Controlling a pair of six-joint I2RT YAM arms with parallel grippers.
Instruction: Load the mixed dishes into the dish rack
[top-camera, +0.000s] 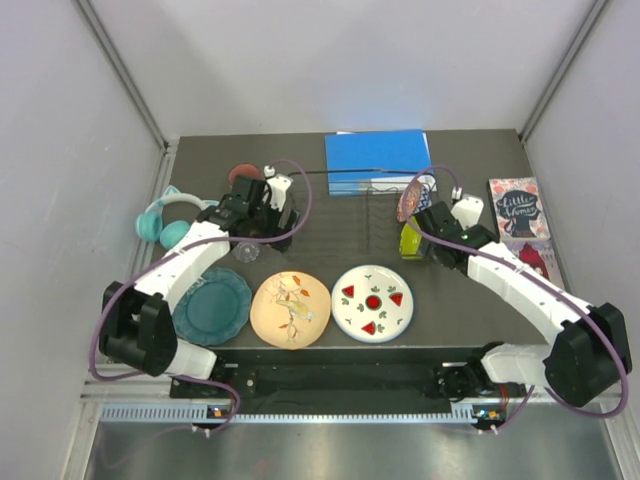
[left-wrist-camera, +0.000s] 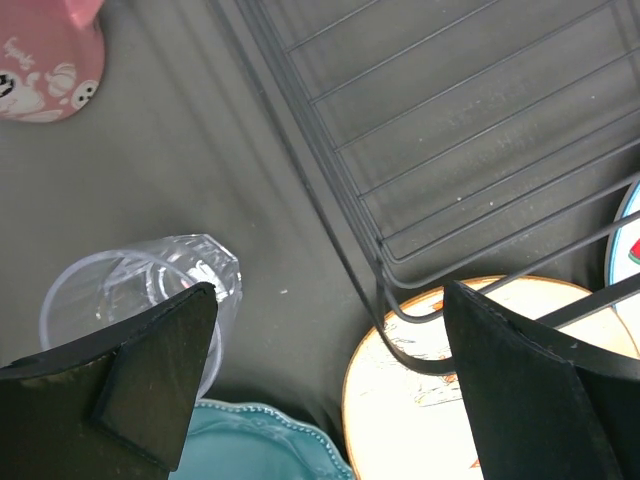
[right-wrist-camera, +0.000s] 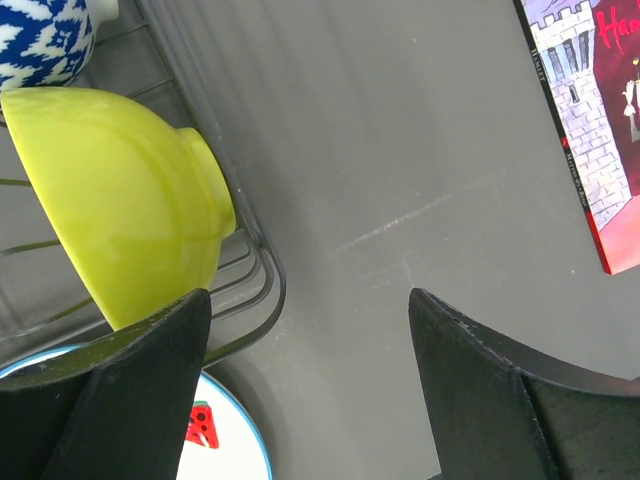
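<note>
The black wire dish rack sits mid-table. A yellow-green bowl leans on its side in the rack's right end, just beside my open right gripper, which holds nothing. My left gripper is wide open and empty over the rack's near-left corner. The clear cup lies by its left finger. The pink mug stands farther back. A teal plate, a peach plate and a watermelon plate lie in a row in front of the rack.
A blue book lies behind the rack. Teal headphones sit at the left. Two books lie at the right edge. A blue-and-white patterned dish and a brownish dish stand in the rack's right end.
</note>
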